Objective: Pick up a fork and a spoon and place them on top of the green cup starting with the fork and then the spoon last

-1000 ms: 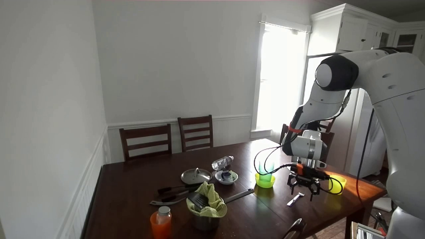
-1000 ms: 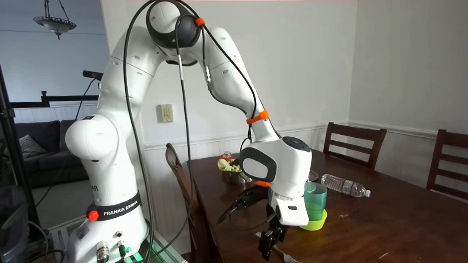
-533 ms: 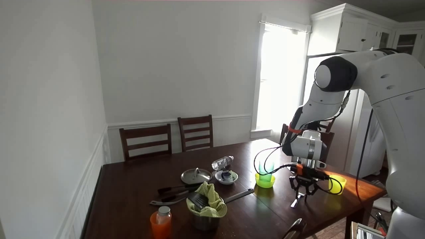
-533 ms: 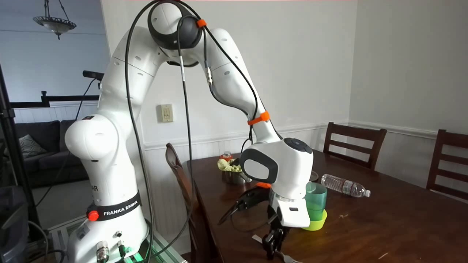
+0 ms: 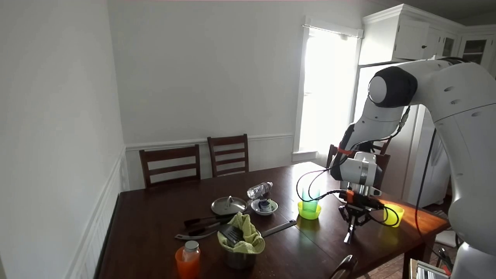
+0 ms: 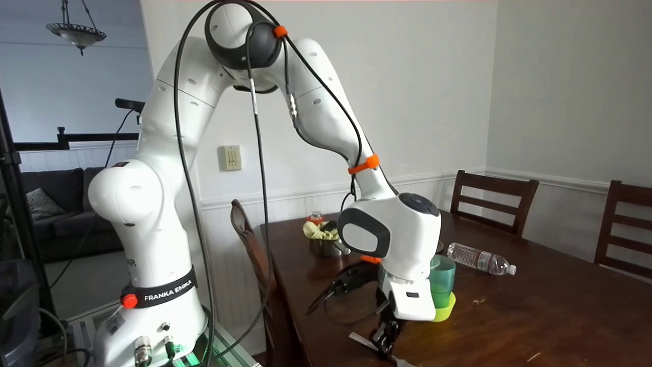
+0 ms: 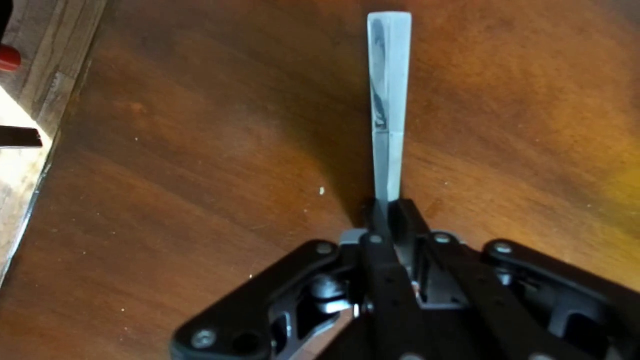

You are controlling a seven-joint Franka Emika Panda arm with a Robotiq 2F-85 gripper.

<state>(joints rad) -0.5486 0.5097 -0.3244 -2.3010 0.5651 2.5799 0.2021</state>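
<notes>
- My gripper [image 7: 392,210] points down at the wooden table [image 7: 210,130], jaws drawn together until only the fork [image 7: 390,105] keeps them apart.
- I pinch that fork by its handle, which juts out past my fingertips; in an exterior view its other end pokes out on the opposite side of my jaws, cut off by the view's edge. Whether it touches the wood I cannot tell.
- The green cup [image 5: 310,204], a straight-sided translucent tumbler, is upright near my jaws, off to one side and apart from them, standing in a lime bowl [image 5: 309,215].
- To the opposite side of my jaws, near, is a yellow cup [image 5: 394,215].
- Farther from me than the green cup, a plastic water bottle [image 6: 479,258] lies on its side.
- Well apart from my jaws stands a saucepan [image 5: 238,262] with a cloth [image 5: 252,243] and slotted turner [image 5: 231,234] in it.
</notes>
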